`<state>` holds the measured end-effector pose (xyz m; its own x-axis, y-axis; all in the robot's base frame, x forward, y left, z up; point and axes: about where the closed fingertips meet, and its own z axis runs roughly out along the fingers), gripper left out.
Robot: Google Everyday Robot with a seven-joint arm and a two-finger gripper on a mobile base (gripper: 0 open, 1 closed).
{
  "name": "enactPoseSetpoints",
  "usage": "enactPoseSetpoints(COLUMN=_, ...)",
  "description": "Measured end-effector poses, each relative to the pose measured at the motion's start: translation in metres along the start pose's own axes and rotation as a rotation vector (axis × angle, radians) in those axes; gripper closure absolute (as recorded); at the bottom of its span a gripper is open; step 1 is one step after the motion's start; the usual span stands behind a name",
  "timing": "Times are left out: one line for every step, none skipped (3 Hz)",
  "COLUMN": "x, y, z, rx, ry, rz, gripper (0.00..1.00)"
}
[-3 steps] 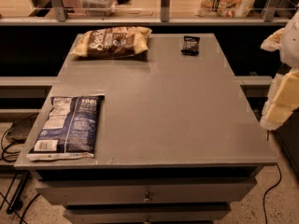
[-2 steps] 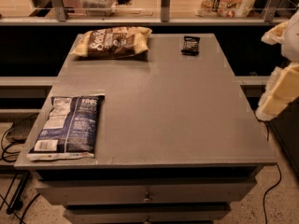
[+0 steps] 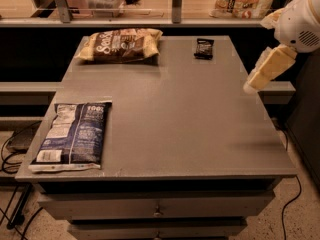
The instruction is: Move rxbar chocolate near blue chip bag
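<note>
Camera view: rxbar chocolate (image 3: 204, 48) lies flat at the desk's (image 3: 175, 114) 1 o'clock corner, well apart from the blue chip bag (image 3: 74, 135) at 8 o'clock. Brown chip bag (image 3: 120, 45) lies at 11 o'clock. Pincer (image 3: 252, 84) hangs above the 3 o'clock edge; apart or together cannot be told.

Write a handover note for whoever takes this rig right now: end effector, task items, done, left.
End effector: hangs off the right edge of the table, above it, holding nothing and touching nothing.
Rxbar chocolate: flat on the far right part of the table, not grasped.
Blue chip bag: flat at the near left corner, diagonally across from the bar.
Brown chip bag: far left, not part of the job.
Done: nothing yet on the bar.
Left: reach the bar, grasp it, carry it across and set it beside the blue chip bag.
</note>
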<state>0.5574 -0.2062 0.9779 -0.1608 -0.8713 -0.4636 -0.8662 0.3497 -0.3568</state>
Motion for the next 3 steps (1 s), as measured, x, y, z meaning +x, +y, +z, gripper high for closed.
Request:
enactPoseSetpoints(x=0.000, y=0.000, z=0.000, rx=0.000, ry=0.000, rz=0.000, gripper=0.00)
enactPoseSetpoints(x=-0.013, y=-0.012, z=0.019, rx=0.020, ry=-0.040, rz=0.019, gripper=0.00)
enactPoseSetpoints(x=-0.038, y=-0.038, z=0.058, rx=0.033, ry=-0.127, rz=0.071, gripper=0.00)
